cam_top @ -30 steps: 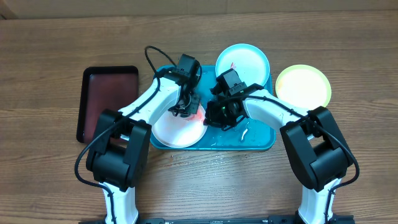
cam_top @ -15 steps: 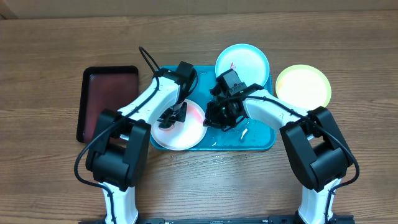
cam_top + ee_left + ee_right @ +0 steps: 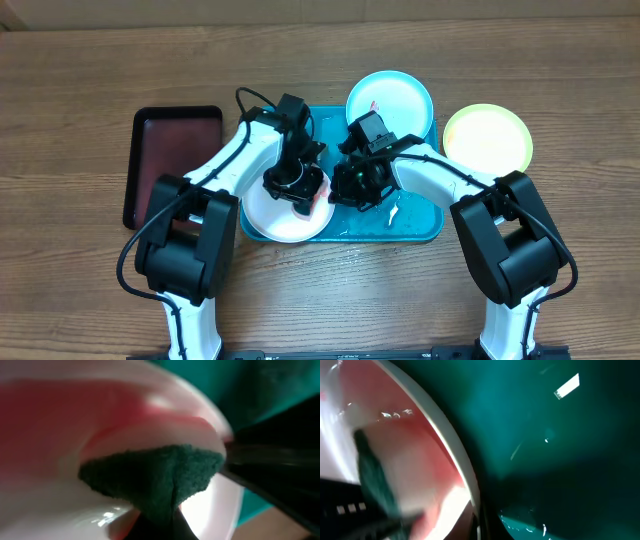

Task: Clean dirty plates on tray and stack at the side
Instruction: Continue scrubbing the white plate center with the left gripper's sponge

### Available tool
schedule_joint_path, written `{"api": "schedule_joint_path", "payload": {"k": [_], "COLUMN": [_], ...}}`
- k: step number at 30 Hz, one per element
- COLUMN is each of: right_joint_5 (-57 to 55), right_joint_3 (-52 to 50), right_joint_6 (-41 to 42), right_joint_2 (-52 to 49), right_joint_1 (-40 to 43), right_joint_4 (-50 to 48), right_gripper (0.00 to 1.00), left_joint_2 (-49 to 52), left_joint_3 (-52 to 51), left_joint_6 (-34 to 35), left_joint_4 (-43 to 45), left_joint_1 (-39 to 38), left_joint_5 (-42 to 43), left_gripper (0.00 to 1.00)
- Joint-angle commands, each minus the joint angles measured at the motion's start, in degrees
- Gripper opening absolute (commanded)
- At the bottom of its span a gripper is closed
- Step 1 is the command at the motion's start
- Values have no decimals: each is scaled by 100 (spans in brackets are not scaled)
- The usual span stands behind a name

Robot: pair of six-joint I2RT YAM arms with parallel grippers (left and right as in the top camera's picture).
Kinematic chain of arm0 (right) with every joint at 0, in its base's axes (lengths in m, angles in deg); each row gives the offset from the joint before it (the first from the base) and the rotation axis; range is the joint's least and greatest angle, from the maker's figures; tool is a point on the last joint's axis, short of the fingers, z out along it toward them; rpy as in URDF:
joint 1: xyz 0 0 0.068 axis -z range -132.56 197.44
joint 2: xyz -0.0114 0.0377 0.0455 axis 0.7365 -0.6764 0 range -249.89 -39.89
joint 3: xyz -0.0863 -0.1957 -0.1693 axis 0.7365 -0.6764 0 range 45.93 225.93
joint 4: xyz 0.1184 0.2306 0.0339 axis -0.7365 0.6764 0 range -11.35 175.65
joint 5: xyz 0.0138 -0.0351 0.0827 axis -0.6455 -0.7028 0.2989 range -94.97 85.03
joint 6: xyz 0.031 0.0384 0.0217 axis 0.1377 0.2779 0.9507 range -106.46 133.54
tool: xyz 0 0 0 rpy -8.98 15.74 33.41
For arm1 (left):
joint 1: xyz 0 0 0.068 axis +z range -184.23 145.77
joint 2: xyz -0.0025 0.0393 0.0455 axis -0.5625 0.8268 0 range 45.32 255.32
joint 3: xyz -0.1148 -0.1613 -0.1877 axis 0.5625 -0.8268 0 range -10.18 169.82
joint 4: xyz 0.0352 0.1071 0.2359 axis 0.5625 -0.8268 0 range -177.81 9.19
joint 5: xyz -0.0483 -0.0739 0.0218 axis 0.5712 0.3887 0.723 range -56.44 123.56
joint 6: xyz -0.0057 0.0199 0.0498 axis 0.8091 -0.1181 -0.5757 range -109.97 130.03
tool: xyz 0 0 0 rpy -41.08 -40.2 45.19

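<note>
Where the white plate [image 3: 278, 216] lies at the front-left corner of the tray [image 3: 420, 226], the left gripper [image 3: 296, 182] is seen directly above it, clamped on a green cloth [image 3: 160, 472] pressed against the red smear [image 3: 319, 190]. That smear lies rightward, beside the right gripper [image 3: 352, 188], which is shut; the left arm is judged nearer.

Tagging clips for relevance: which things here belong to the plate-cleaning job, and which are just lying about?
Job: white plate, cyan plate, yellow-green plate, turquoise tray, green pad in the left gripper.
Lying about: black tray with dark red inside.
</note>
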Motion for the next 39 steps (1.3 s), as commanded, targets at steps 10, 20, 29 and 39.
{"api": "schedule_joint_path", "payload": {"k": [10,20,29,39], "right_joint_5": [122,122,79,-1040], "right_joint_3": [7,7,7,9], "right_joint_6": [-22,-22,-22,50], "right_joint_2": [24,24,24,24], "right_joint_1": [-28,-28,-28,173], "right_joint_4": [-48,-46,-48,-90], "right_gripper": [4,4,4,4], "left_joint_2": [107,107,107,107], "left_joint_3": [-52,-52,-52,-52], "left_joint_6": [905,1532,1910,1886], "left_joint_4": [-111,684,1475,1193], "left_joint_1": [-76,-76,-83,-81], "left_joint_5": [-2688,-3812,-3755,-2391], "left_gripper": [4,4,4,4]}}
